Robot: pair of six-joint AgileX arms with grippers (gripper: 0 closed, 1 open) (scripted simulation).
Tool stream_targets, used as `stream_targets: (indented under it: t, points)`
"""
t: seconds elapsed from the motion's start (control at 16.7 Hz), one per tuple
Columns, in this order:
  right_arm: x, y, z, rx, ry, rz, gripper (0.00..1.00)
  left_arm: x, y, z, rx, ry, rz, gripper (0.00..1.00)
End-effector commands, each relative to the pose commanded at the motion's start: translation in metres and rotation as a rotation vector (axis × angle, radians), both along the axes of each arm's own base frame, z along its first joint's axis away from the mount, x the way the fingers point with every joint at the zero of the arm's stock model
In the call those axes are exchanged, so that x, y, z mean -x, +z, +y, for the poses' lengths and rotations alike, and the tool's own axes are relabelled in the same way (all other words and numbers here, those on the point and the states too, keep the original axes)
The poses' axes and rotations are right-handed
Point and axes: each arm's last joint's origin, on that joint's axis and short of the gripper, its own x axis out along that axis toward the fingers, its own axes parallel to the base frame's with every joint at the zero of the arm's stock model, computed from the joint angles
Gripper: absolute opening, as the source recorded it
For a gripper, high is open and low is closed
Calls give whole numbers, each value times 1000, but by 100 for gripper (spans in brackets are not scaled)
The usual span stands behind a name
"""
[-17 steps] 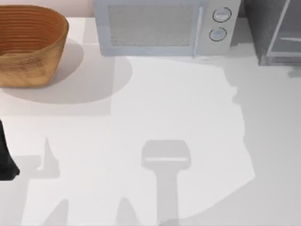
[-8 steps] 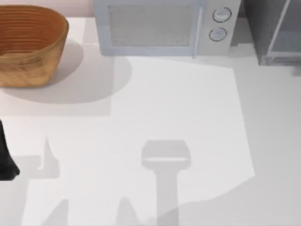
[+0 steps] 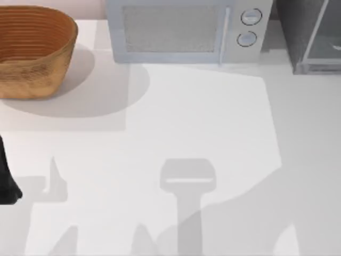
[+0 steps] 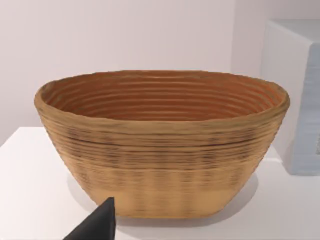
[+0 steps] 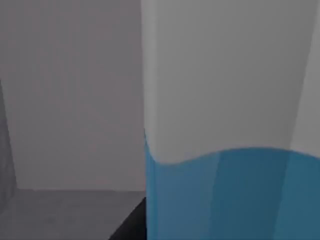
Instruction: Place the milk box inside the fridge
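The milk box point(image 5: 225, 150) stands very close in the right wrist view, white on top and sky-blue below, its base out of view. My right gripper point(image 5: 215, 232) is shut on it, with one dark fingertip point(image 5: 131, 225) against its side. Plain grey walls and a darker grey floor lie behind the carton. The fridge point(image 3: 295, 32) is the dark grey cabinet at the table's back right, its pale framed door panel point(image 3: 325, 37) standing at an angle. My left arm point(image 3: 6, 181) is parked at the table's left edge.
A woven basket point(image 3: 32, 50) sits at the back left, and the left wrist view faces the basket point(image 4: 160, 145) head-on. The light grey microwave point(image 3: 181, 29) with two knobs stands at the back middle. Arm shadows cross the white tabletop point(image 3: 202, 117).
A broad shadow has spread in from the table's front right toward the middle. The lit patch's ragged right edge has straightened. The left arm, basket and microwave have not moved.
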Motion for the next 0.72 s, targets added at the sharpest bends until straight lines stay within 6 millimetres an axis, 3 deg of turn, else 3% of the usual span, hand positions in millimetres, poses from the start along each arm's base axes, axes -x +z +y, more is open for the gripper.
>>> stream_targets:
  t: [0.3,0.66,0.72]
  points:
    - [-42,4,2,-7,-3,29,0,0,0,0,0,0,0,100]
    - [-47,3,3,-10,-2,39,0,0,0,0,0,0,0,100]
    - [-47,3,3,-10,-2,39,8,0,0,0,0,0,0,100]
